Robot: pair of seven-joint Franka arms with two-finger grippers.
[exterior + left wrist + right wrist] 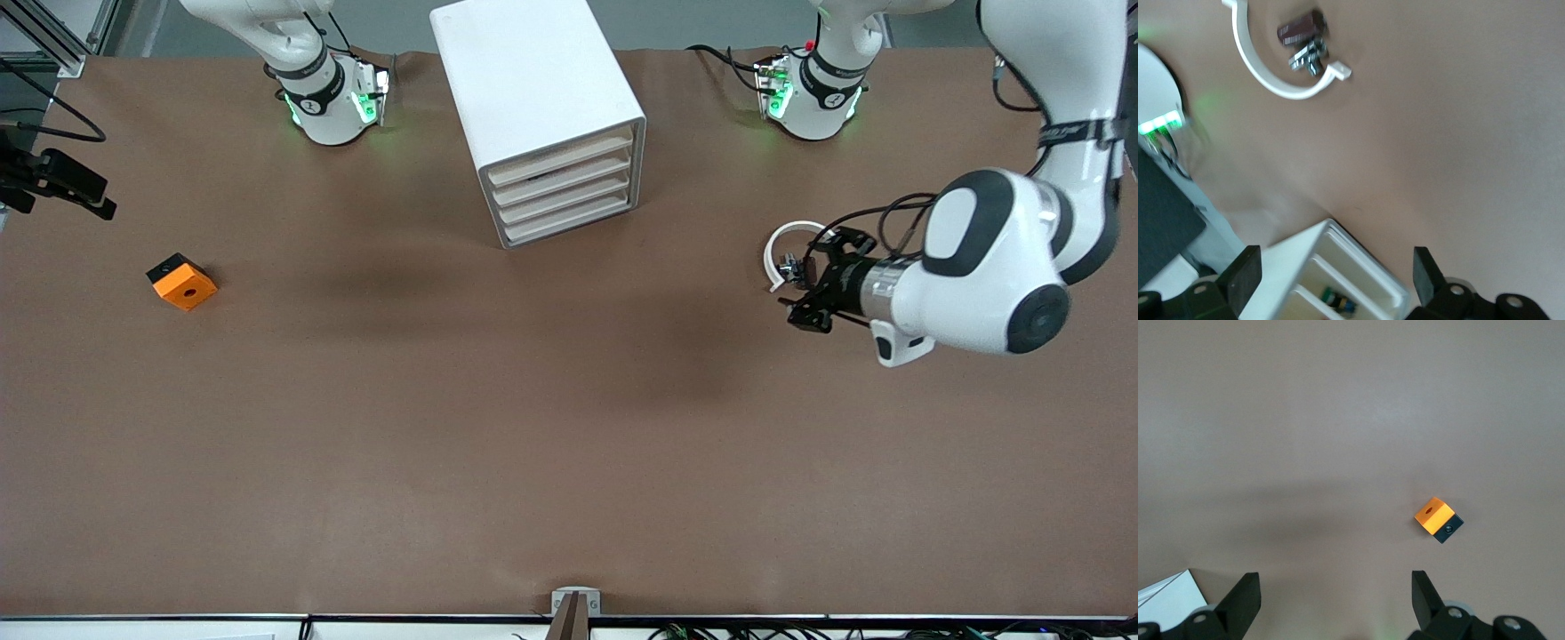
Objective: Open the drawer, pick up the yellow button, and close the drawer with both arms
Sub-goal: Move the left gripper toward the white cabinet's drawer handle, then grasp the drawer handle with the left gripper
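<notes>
Brown table (533, 427) w/ white cabinet (533, 98); both grippers (1331, 283) (1335, 603) spread apart

Drawer (562, 168) — cream front, pushed in, in white cabinet (524, 71) mid bench; button (1338, 301) — tiny, yellow-orange and black, lying on the table at left.

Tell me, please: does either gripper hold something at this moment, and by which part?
Nothing is held. The left gripper hangs open above the table beside the white ring; the right gripper is open too, with only bare table between its fingers.
</notes>
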